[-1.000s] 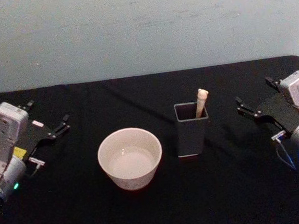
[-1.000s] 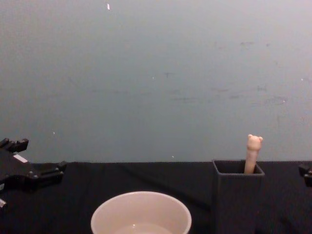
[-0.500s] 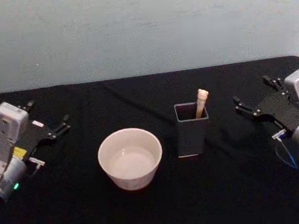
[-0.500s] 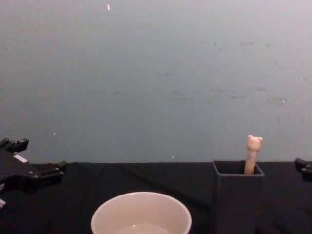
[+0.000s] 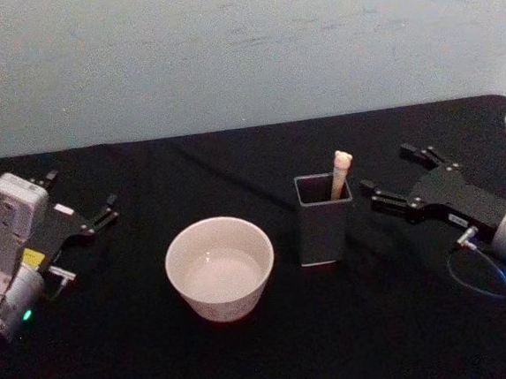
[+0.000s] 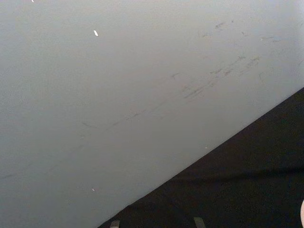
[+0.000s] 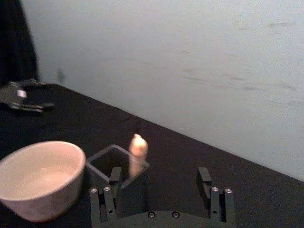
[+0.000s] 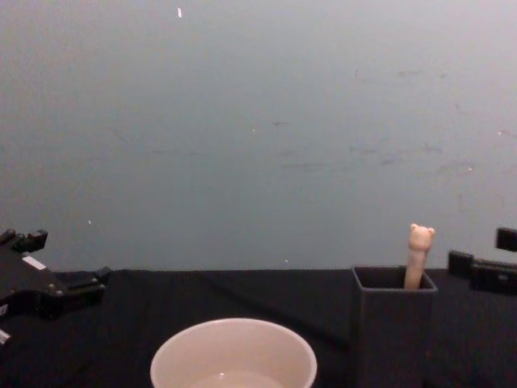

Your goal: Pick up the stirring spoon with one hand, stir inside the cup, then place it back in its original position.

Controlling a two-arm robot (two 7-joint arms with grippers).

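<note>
Head view: the stirring spoon (image 5: 342, 171) stands in the dark grey holder (image 5: 325, 227). Its long axis is almost upright, the bear head points up, and its bowl is hidden inside. The cream-white cup (image 5: 173, 260) sits to the left of the holder on the black table (image 5: 380, 320); I cannot tell whether it holds liquid. The right gripper (image 5: 385, 168) is now near the holder with its fingers spread; half a second ago it was farther right. The left gripper (image 5: 80, 191), also spread, has not moved from the far left.

Right wrist view: the spoon's head rises between the two parted fingers (image 7: 115, 178), still apart from them.

Chest view: the spoon leans at the holder's right side, and the right gripper's fingers (image 8: 485, 272) have come in beside it without touching.
</note>
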